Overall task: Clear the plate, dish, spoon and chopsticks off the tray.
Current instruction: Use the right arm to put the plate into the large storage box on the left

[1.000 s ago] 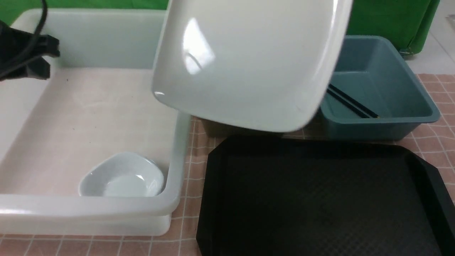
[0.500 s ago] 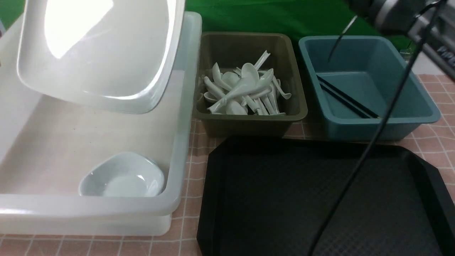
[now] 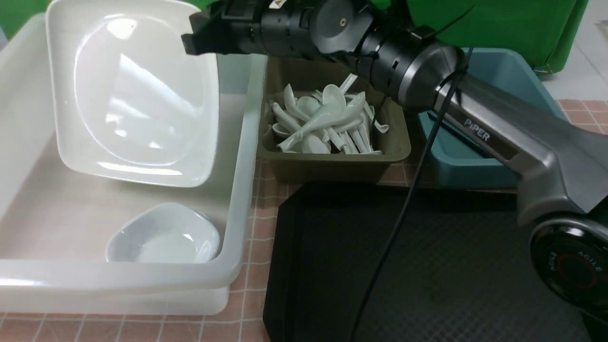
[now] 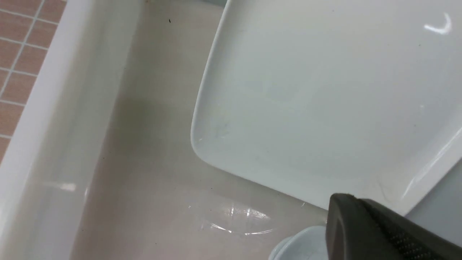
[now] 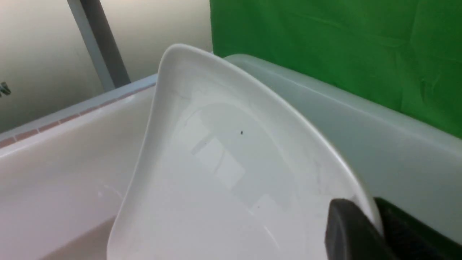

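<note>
Right gripper point(image 5: 371, 220) pinches the plate point(image 3: 133, 95) by its rim, tilted over the white tub point(image 3: 237, 190) at the tray's point(image 3: 427, 266) 10 o'clock; the dish point(image 3: 161, 235) lies at the plate's 6, the olive tub point(image 3: 332, 161) of spoons point(image 3: 327, 118) at 3. Left gripper point(image 4: 346, 216) is closed

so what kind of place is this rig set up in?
Likely a lab mock-up of a canteen dish-return station: green backdrop, black tray, a white tub with the plate tilted over it, and an olive tub full of spoons.

plate point(image 3: 133, 95): glossy white | tray point(image 3: 451, 275): black (diamond-textured floor) | spoon tub point(image 3: 332, 166): olive | cloth point(image 3: 259, 223): pink, white grid
</note>
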